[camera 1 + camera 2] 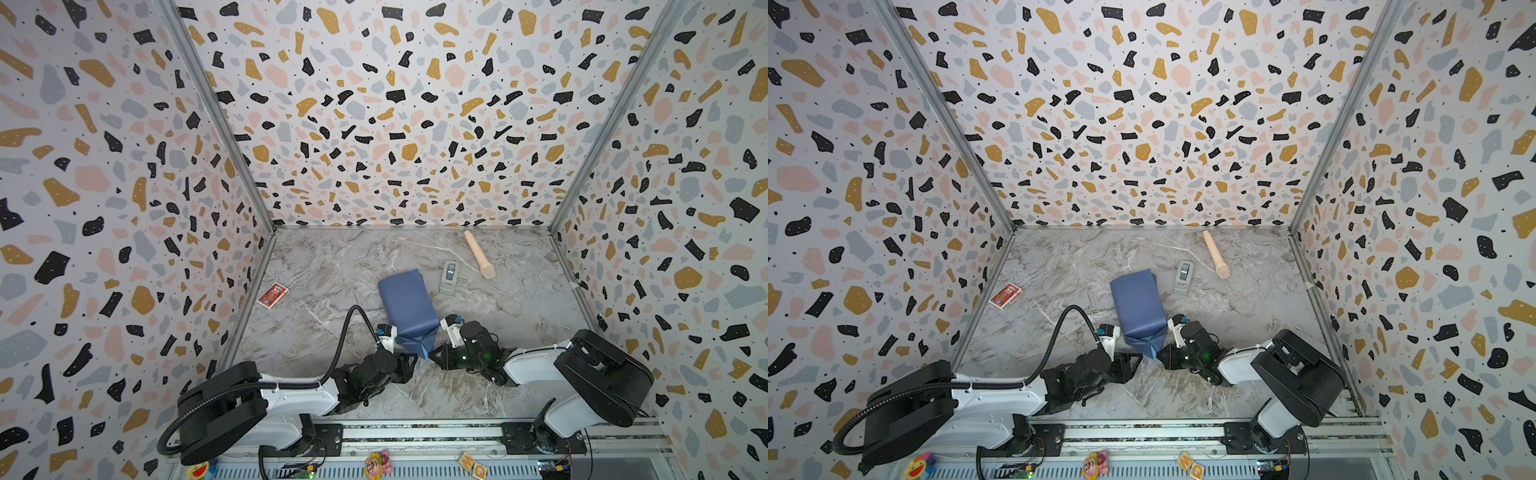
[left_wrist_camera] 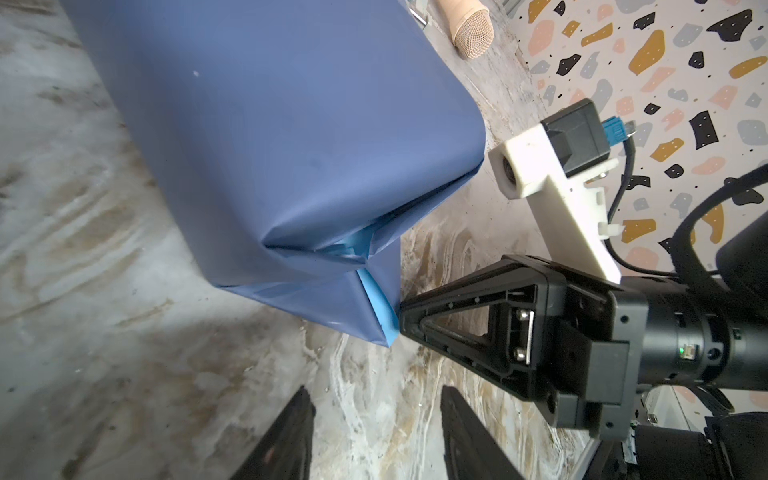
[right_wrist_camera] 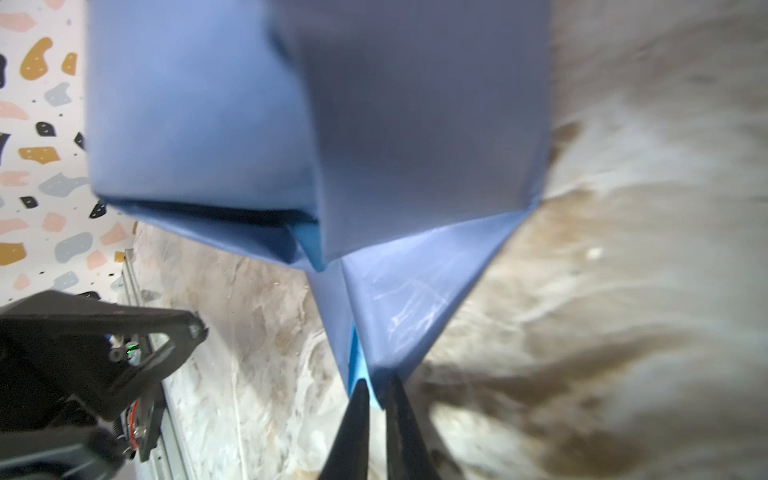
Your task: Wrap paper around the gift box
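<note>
While the red card pack lies well off to the left of the table, out of the work, the left gripper sits low with its jaws about half apart and nothing between them but bare marble. Just beside it is the near end of the paper, dull blue side out and folded round into a long bundle in the middle of the table. The gift box is not to be seen, and I judge it lies inside. At that near end the side folds are tucked in and a pointed flap runs down to the right gripper, whose jaws are pinched nearly closed on its very tip. Further right lie the tape dispenser and a beige toy microphone, both clear of the paper. With nothing pressing the bundle down, a pull on that tip may drag the whole thing along, or tear the thin sheet at the pinch. Since I see no tape on this end, the tucked folds may spring open if the flap goes slack.
</note>
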Motion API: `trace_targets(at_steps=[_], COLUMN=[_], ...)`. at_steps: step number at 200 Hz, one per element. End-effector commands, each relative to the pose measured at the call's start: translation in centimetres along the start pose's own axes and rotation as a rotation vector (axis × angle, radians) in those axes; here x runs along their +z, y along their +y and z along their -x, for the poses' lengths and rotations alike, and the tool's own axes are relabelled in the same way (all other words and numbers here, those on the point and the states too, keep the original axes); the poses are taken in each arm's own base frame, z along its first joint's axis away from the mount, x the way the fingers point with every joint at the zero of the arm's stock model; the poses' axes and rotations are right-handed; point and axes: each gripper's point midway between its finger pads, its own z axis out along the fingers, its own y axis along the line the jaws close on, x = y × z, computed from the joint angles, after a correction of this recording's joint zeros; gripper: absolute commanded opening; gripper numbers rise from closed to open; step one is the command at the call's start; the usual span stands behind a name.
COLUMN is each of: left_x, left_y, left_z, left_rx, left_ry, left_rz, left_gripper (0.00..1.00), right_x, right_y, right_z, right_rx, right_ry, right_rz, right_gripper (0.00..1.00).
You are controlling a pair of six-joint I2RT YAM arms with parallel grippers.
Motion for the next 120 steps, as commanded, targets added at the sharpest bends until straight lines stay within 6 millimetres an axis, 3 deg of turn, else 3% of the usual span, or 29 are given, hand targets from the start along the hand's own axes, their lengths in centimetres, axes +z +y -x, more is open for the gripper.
trace_targets(at_steps=[1, 33, 84, 120], left_x=[-0.1, 0.6, 3.7, 4.7], left_y=[0.1, -0.8, -3.4, -2.7], left_z=[0.2, 0.2, 0.0, -0.1], left_rx=[-0.005, 0.003, -0.014, -0.032], left_ry=[-0.008, 0.01, 0.043, 0.036], left_rz=[-0.016, -0.037, -0.1, -0.056], left_gripper=[0.51, 0.52, 0.47, 0.44], right_x=[0.8, 0.6, -2.5, -2.7], right_y=[1.2, 2.0, -1.8, -2.5], right_z=[0.0, 0.1, 0.4, 0.2], right_rx=[-0.001, -0.021, 0.006, 0.015], right_ry=[0.019, 0.018, -0.025, -0.021], right_rz=[0.037, 0.08, 0.0, -0.007], right_gripper=[0.12, 0.12, 0.13, 0.13])
